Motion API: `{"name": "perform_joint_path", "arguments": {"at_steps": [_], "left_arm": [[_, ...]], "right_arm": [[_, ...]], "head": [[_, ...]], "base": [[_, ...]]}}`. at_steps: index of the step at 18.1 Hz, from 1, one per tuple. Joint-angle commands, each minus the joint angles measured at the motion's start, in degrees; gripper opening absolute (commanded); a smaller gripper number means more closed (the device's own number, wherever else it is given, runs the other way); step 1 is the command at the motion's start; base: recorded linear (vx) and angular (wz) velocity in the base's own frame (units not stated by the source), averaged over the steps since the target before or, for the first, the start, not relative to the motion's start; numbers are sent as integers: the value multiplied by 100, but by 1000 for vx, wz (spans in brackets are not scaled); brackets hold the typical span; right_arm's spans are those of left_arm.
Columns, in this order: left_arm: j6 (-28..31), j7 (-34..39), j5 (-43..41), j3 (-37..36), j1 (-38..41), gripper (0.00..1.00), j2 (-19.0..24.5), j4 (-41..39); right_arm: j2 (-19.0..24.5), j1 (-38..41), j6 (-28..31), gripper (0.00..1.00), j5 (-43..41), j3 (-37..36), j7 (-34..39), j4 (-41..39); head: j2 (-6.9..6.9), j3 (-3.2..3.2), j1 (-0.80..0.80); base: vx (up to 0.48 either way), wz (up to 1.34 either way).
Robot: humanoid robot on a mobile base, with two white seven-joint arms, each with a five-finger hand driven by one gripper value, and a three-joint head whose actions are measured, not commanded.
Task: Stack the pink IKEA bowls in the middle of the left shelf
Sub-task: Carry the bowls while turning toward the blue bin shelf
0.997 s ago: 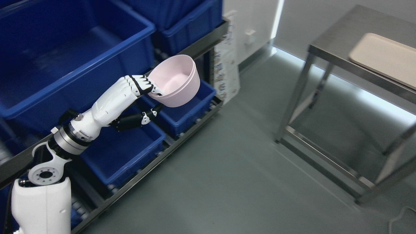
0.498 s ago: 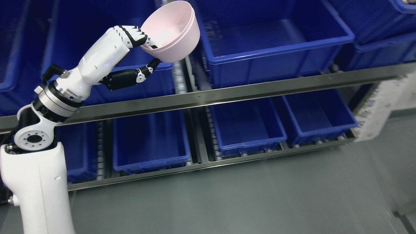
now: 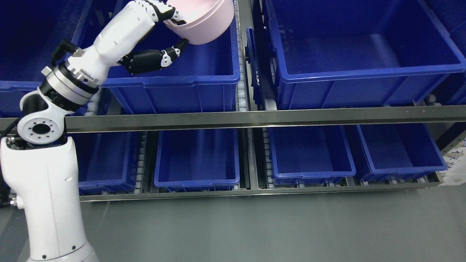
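Head view: left hand (image 3: 160, 25) raised, gripping pink bowl (image 3: 204, 22) above blue bin (image 3: 174, 78).

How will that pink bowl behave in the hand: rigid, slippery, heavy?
The smooth pink plastic bowl keeps its round shape, so probably rigid. The left hand pinches only its rim, suggesting lightness. Its glossy wall may slip.

Single head cam, looks down and forward, fairly close, at shelf rail (image 3: 255, 117) and blue bins (image 3: 364, 62).
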Motion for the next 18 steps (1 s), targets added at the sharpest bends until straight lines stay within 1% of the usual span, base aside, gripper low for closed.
{"name": "perform_joint_path", "arguments": {"at_steps": [1, 6, 9, 11, 13, 15, 18], "left_arm": [[390, -7, -427, -215, -217, 7, 259, 125], [399, -7, -479, -320, -234, 7, 287, 457], [512, -33, -830, -435, -427, 7, 295, 704], [706, -155, -945, -540, -603, 7, 356, 897], [925, -191, -1129, -759, -770, 8, 506, 1064], [1285, -209, -1271, -1005, -963, 8, 611, 1179], [1918, -445, -1271, -1567, -982, 8, 726, 1284]], "right_arm": [[-100, 8, -1, 100, 0, -62, 4, -193], [-100, 8, -1, 100, 0, -62, 4, -193], [-100, 8, -1, 100, 0, -62, 4, -193], [-100, 8, -1, 100, 0, -62, 4, -193], [-100, 8, -1, 100, 0, -62, 4, -193], [-100, 8, -1, 100, 0, -62, 4, -193], [-100, 8, -1, 100, 0, -62, 4, -193]], "head": [[0, 0, 0], [0, 0, 0], [0, 0, 0], [0, 0, 0], [0, 0, 0], [0, 0, 0], [0, 0, 0]], "base": [[60, 192], [128, 210], [189, 90], [219, -17], [243, -127], [206, -176], [176, -145]]}}
